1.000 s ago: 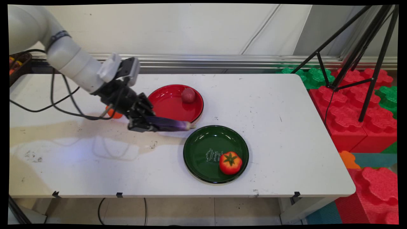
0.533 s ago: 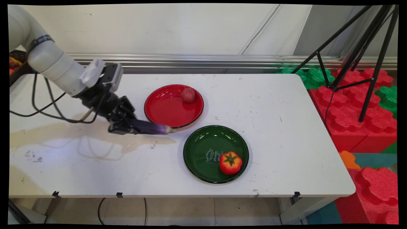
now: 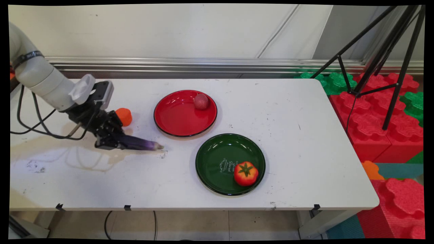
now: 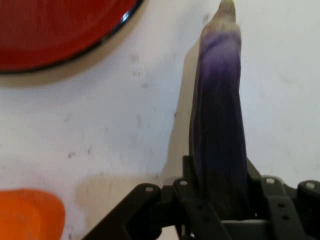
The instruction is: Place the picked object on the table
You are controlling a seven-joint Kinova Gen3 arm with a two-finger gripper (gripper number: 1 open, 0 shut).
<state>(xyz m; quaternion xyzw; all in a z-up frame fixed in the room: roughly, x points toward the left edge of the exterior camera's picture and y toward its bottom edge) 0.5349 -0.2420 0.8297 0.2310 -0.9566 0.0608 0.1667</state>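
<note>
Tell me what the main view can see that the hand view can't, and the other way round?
Only the main view shows the green plate with the tomato, the red ball on the red plate, the arm and the tripod. Only the hand view shows, up close, the gripper clamped around the eggplant. Both show the eggplant, part of the red plate, the orange thing and the table.

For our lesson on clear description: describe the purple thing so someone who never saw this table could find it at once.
On the white table, look left of the red plate to the arm's black claw. The aubergine sticks out from it toward the plates, beside an orange object. It alone is long, slim and purple; its neighbours are round.
</note>
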